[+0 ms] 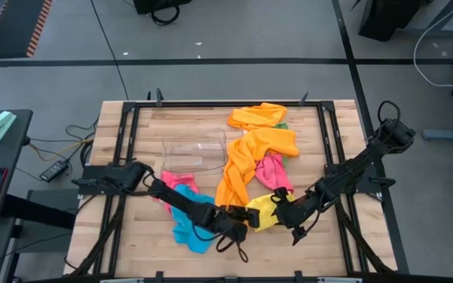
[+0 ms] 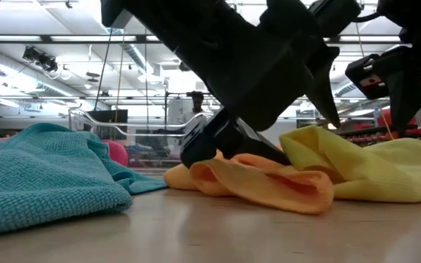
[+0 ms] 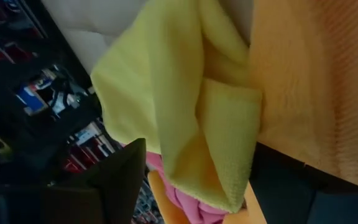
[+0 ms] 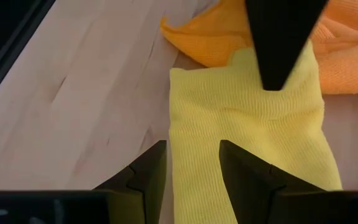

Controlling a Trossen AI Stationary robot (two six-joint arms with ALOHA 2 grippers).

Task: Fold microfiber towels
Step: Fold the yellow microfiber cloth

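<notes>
Towel in play: soft yellow microfiber towel (image 1: 263, 211), rumpled near the table's front edge, touching the long orange towel (image 1: 242, 169). Right gripper (image 4: 191, 162) is part open above it, no cloth between the fingers. Left gripper (image 1: 238, 222) stands spread beside it, holding nothing. Cloth looks light, limp and grippy; best pinched at a corner or hem, else it likely bunches.

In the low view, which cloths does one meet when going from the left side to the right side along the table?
Blue towel → orange towel → yellow towel.
</notes>
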